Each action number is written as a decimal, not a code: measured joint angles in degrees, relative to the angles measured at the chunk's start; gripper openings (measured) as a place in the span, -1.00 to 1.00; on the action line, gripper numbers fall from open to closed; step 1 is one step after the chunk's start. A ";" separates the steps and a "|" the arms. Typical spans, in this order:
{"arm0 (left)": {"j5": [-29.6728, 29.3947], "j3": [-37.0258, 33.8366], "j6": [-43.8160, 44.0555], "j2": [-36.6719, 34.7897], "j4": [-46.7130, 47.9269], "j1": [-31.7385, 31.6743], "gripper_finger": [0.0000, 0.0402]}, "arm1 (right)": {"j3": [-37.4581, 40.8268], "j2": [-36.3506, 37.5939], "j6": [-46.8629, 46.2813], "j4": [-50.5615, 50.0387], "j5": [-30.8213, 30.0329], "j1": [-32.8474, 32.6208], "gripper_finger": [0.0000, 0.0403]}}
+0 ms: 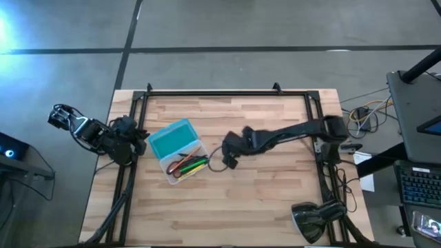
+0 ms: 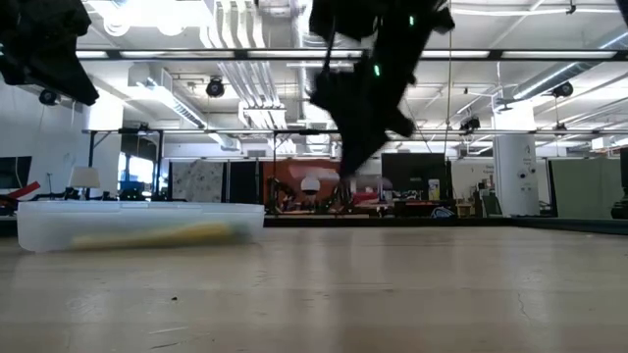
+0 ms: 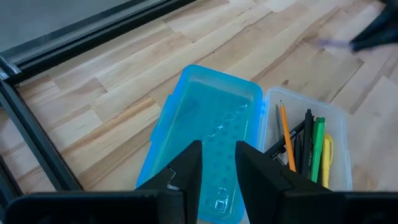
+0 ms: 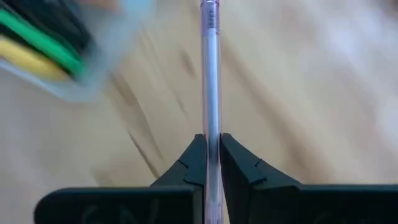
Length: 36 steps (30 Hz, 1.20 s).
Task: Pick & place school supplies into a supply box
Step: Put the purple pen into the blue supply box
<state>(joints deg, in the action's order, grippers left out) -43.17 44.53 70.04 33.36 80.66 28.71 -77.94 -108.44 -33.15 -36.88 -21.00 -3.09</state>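
My right claw point(image 4: 211, 155) was clenched on a thin clear-barrelled pen point(image 4: 210, 74) beside the translucent plastic supply box with its turquoise lid point(image 1: 178, 153) (left claw point(image 3: 217, 168) idle, part-open); such a narrow pinch could let it swivel and miss

A: free room? 
B: bare desk point(image 1: 275, 186) in front and right of the supply box point(image 1: 178, 150), wide open. 
A: blockers? 
B: right tool point(image 1: 228, 160) clamped on a clear pen point(image 4: 210, 74) just right of the tray; open lid on its far-left side; left tool point(image 1: 131, 146) parked near that lid; black frame rails point(image 1: 227, 93) around the edges
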 joint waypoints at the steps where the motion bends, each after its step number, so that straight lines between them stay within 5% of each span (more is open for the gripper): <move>1: -0.05 0.00 -0.16 0.00 -0.04 0.00 -0.60 | -0.13 1.03 3.17 2.76 -0.08 0.23 -0.92; 8: -0.32 0.00 -0.70 0.00 -0.12 -0.02 -0.60 | -5.33 0.08 19.48 16.09 7.19 2.77 -0.95; 14: -0.22 0.00 -0.42 0.00 -0.23 0.00 -0.60 | -20.75 -11.71 31.26 13.23 13.62 2.93 -0.97; 20: 3.02 0.00 0.87 0.05 -0.25 0.00 -0.60 | -36.34 -20.56 33.91 1.09 13.04 3.70 -0.97; 28: 3.00 0.00 1.64 0.09 -0.26 0.00 -0.60 | -42.43 -21.40 30.53 -1.23 5.69 5.76 -0.96; 36: 2.02 -1.29 2.31 0.09 -0.34 0.00 -0.60 | -42.58 -21.95 22.87 -2.29 17.80 9.50 -0.72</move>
<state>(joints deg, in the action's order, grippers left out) -41.15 43.25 72.35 33.45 80.31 28.71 -120.51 -130.39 -10.27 -39.17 -3.20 6.41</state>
